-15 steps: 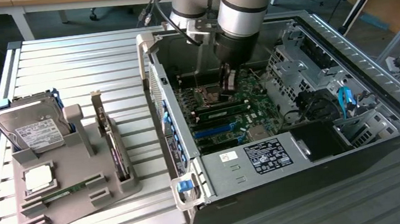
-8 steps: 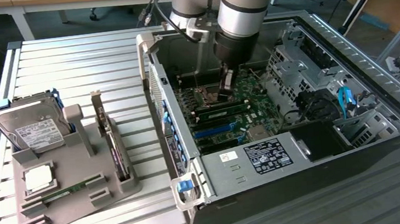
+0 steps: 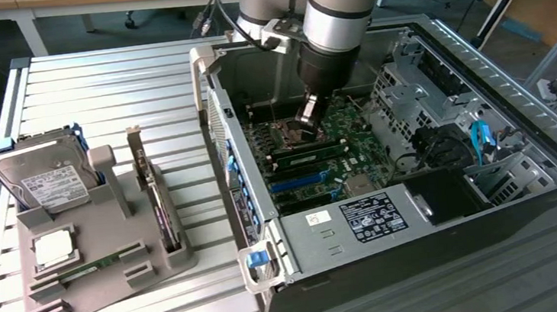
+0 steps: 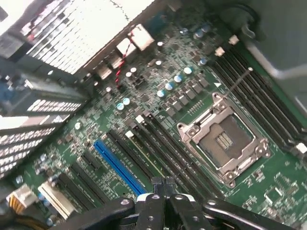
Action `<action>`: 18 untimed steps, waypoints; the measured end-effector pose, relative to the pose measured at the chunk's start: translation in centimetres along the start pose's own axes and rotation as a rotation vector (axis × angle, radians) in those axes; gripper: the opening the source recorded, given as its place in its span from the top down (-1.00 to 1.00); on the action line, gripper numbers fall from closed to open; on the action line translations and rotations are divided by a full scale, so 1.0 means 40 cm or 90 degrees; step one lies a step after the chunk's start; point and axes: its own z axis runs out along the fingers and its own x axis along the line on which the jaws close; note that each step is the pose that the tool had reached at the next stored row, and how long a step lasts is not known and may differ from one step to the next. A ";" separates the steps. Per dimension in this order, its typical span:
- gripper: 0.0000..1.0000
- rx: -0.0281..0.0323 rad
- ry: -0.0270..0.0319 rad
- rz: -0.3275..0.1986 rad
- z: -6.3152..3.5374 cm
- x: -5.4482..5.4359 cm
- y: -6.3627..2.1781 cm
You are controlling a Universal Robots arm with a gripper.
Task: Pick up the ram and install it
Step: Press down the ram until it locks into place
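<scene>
Motherboard (image 4: 158, 110) socket (image 4: 223, 141) beneath closed gripper (image 4: 163, 181)

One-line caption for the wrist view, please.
Shut gripper poised above the motherboard, near its memory slots and empty processor socket.

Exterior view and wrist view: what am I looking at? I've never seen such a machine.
The grey tube is a robot arm, reaching into an open computer case on a slatted table. The exterior view comes from a camera off the arm; the wrist view from one on it, looking past its jaws at the motherboard. The jaws are shut, nothing visible between them. On the exterior view's left, a grey holder keeps a hard drive, a processor chip and the green ram.
</scene>
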 end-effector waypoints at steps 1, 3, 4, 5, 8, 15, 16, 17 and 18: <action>0.79 -0.0003 -0.0001 0.021 0.000 0.000 0.000; 0.79 -0.0009 -0.0001 0.067 0.001 0.000 0.000; 0.79 -0.0013 -0.0001 0.093 0.001 0.000 0.000; 0.79 -0.0015 -0.0001 0.107 0.001 0.000 0.000; 0.79 -0.0021 -0.0002 0.150 0.001 0.000 0.000; 0.79 -0.0036 -0.0003 0.261 0.002 0.000 0.000; 0.79 -0.0038 -0.0002 0.273 0.002 0.000 0.000; 0.79 -0.0040 -0.0003 0.285 0.002 0.000 0.000; 0.79 -0.0041 -0.0003 0.298 0.002 0.000 0.000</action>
